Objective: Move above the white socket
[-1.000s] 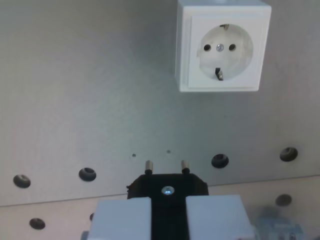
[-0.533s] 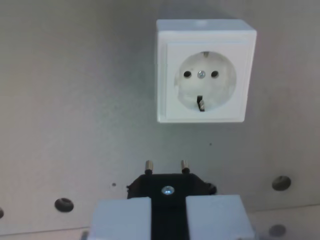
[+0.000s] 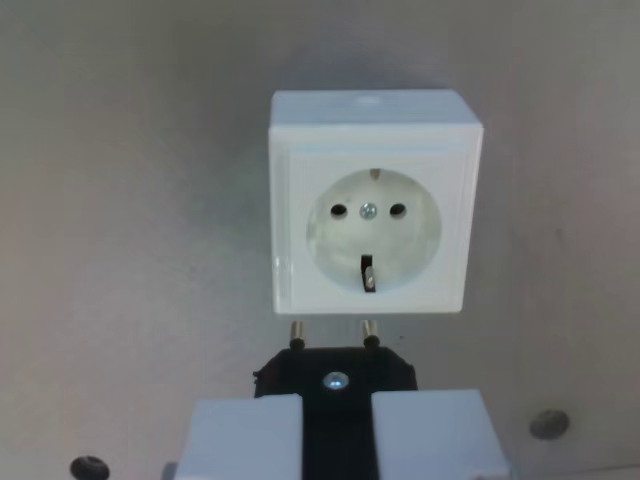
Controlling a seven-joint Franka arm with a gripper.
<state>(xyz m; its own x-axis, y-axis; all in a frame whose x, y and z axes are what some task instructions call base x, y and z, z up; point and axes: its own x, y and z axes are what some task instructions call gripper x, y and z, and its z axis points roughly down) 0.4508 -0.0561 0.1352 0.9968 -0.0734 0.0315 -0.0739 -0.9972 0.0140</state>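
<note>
At the wrist view's far lower left, a dark round hole [image 3: 90, 466] sat in the grey desk [image 3: 130, 250], close to the bottom edge of the frame. The rest of that side was bare, matte grey surface.

Moving toward the middle, the claw [image 3: 338, 432] filled the bottom of the view. Its two pale grey fingers [image 3: 243, 437] stood side by side, clamped on a black plug [image 3: 336, 373] held between them. The plug's dark body showed above and between the fingers, with a small silver screw at its centre. Two short metal pins [image 3: 297, 333] rose from its upper edge, pointing up the frame.

Directly above the plug lay the white socket [image 3: 370, 203], a square box with a raised frame and a round recess. Inside the recess were two dark pin holes flanking a central silver screw, and a dark earthing clip showed at the recess's lower part, with a smaller one at its top rim. The tips of the pins reached just to the socket's lower edge in the picture; whether they touched it could not be told.

At the wrist view's lower right, another round hole [image 3: 549, 424], greyer and slightly blurred, marked the desk.
</note>
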